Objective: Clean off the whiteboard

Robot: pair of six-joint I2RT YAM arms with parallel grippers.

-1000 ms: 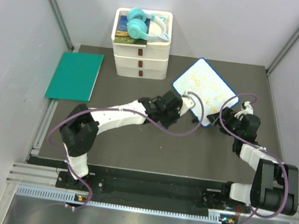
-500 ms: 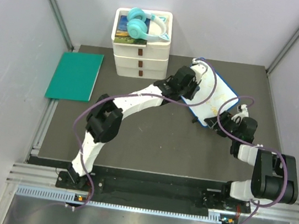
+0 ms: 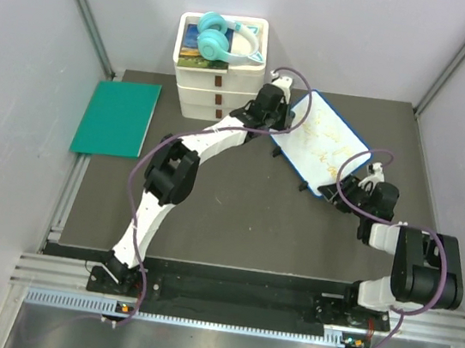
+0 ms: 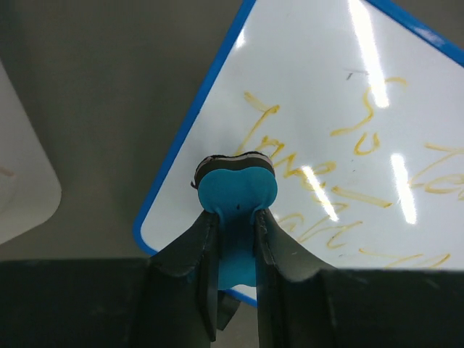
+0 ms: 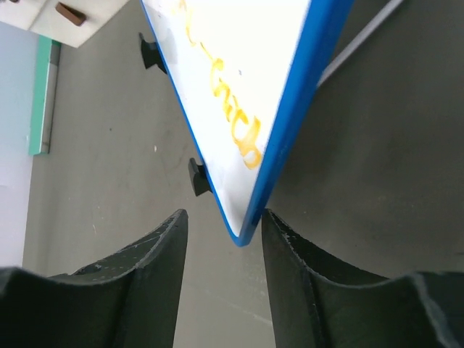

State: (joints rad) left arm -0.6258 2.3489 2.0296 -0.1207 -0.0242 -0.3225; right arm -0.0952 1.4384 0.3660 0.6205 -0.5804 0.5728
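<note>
When you look from above, the whiteboard (image 3: 322, 139) sits turned diagonally on the far right part of the bench (image 3: 209, 214). The left gripper (image 3: 273, 104) reaches to its far left corner, and the right gripper (image 3: 344, 192) waits low at its near corner, I think to keep the board from sliding under the wiping. From the left wrist, you see the jaws pinching a blue eraser (image 4: 236, 194) by its narrow part, with its head over the white surface just inside the blue frame; the yellow writing (image 4: 264, 127) beside it is not yet wiped. From the right wrist, the jaws are spread with the board's corner between them, and you cannot tell if either one touches the frame.
</note>
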